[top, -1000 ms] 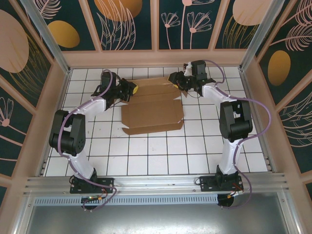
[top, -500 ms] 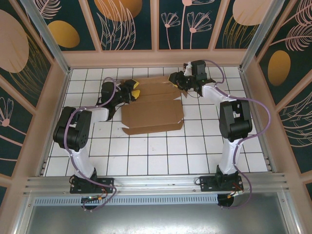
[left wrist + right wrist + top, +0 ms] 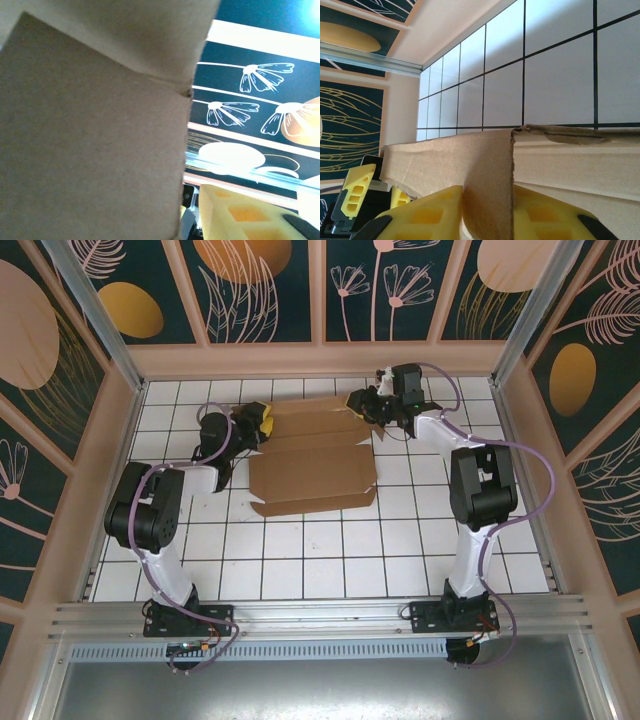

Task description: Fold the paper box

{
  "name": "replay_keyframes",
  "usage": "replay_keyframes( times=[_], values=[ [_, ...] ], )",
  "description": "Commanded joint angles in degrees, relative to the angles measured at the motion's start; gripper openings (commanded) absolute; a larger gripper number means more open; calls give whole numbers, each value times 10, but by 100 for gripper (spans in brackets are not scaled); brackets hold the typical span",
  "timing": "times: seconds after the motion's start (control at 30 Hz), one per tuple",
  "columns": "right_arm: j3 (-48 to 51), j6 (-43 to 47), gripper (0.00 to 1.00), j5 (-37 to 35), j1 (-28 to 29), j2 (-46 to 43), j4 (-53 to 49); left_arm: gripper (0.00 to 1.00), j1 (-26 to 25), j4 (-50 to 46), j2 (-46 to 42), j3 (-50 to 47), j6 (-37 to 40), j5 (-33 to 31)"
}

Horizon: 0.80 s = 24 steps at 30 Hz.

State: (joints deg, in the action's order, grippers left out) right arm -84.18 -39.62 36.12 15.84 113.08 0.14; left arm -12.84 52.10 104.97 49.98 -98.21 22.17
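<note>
One paper box (image 3: 312, 472); two arms (image 3: 150, 515) (image 3: 480, 485); two pairs of yellow fingers (image 3: 427, 220)

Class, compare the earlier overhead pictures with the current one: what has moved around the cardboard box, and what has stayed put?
The left arm folded back, and the left hand shifted slightly left at the far-left edge of the paper box. The right hand stayed astride the box's far-right corner. The box itself lies unchanged.

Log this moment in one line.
box: partly folded | right tool: astride its far edge | left tool: at far-left corner, grip unclear
</note>
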Motion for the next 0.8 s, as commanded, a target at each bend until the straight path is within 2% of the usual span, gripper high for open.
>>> replay_keyframes(
  times=[0.0, 0.2, 0.3, 0.37, 0.47, 0.53, 0.67, 0.77],
  values=[
    [11, -1, 24, 6, 3, -1, 13, 35, 2, 60, 13, 14, -2, -28],
    [10, -9, 22, 9, 7, -2, 16, 15, 2, 76, 16, 17, -3, -47],
    [13, -18, 23, 11, 7, -11, 24, 9, 1, 89, 25, 11, -9, -51],
    [15, -22, 25, 11, 7, -16, 27, 7, 2, 111, 35, 4, -21, -53],
    [13, -13, 43, -4, 4, -30, 12, 7, 1, 138, 46, -2, -35, -52],
    [23, -9, 51, -22, -2, -54, 7, 7, 2, 137, 46, 0, -33, -50],
    [56, -3, 55, -39, -31, -110, 12, 7, 1, 105, 42, 8, -17, -41],
    [54, 48, 56, -75, -53, -132, -27, 7, 1, 66, 42, 22, -3, -29]
  ],
)
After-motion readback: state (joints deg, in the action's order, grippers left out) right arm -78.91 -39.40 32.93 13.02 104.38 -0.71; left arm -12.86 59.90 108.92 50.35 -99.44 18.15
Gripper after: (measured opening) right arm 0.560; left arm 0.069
